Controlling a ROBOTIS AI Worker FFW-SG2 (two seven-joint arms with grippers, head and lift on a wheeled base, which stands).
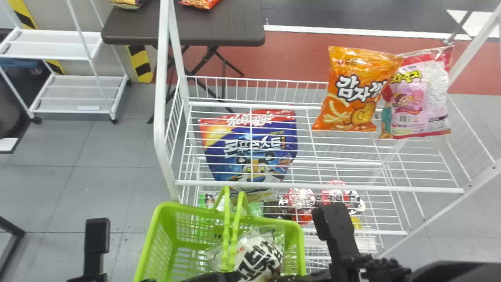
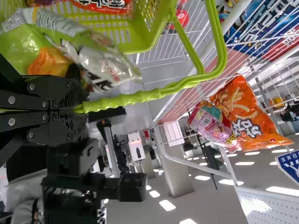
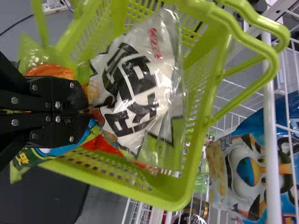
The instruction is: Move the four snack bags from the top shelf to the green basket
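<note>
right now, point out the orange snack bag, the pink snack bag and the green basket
orange snack bag (image 1: 350,92), head view, middle of its front
pink snack bag (image 1: 420,96), head view, middle of the bag
green basket (image 1: 161,237), head view, left side wall

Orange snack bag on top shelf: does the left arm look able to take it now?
Probably not: the left gripper is shut on the handle of the green basket, so not free for the orange bag.
</note>
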